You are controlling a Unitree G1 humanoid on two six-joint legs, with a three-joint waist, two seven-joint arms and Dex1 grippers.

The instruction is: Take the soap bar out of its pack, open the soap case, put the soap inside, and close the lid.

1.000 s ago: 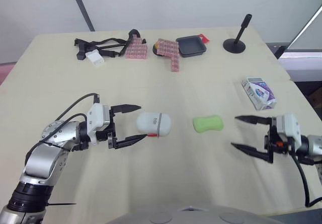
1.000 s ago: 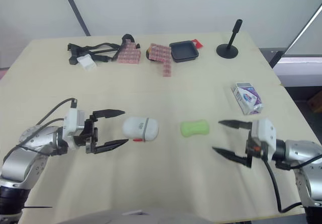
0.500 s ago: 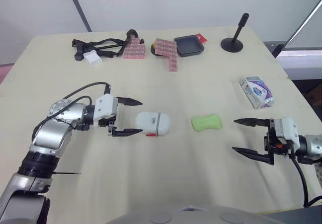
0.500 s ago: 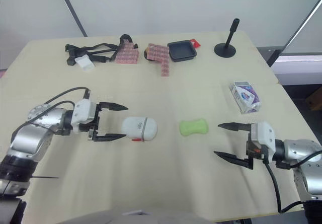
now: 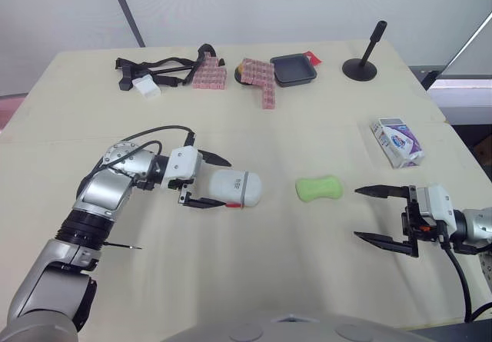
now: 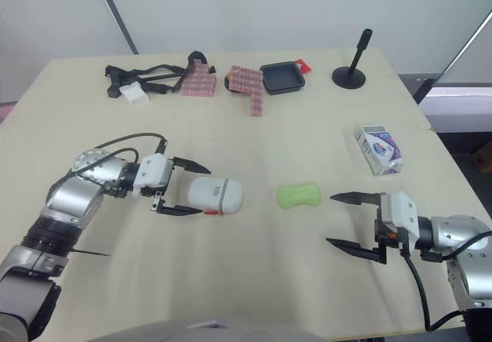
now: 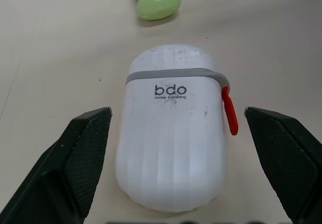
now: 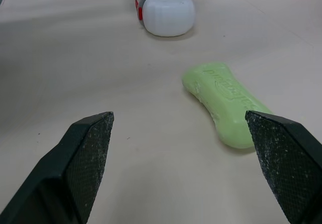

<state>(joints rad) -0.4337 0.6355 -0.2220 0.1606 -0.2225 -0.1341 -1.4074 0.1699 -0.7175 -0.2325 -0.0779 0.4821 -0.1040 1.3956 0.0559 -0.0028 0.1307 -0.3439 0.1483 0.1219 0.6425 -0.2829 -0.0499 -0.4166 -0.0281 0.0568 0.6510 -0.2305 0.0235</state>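
Note:
A white soap case (image 5: 235,188) with a grey band and a red tab lies closed on the table's middle. My left gripper (image 5: 214,180) is open, its fingers (image 7: 85,148) straddling the near end of the soap case (image 7: 173,138) without touching it. To the right of the case lies the bare green soap bar (image 5: 318,188). My right gripper (image 5: 372,215) stands open, to the right of and a little nearer than the soap bar (image 8: 226,103). The soap pack (image 5: 396,141), a white and purple carton, rests at the right edge.
At the table's far side lie a black strap bundle (image 5: 157,71), pink block pieces (image 5: 260,77), a black tray (image 5: 292,70) and a black stand (image 5: 361,64). The table's right edge runs close to the pack.
My left gripper has moved right toward the case, so its fingers now reach along both sides of the case's end. The right gripper has barely moved.

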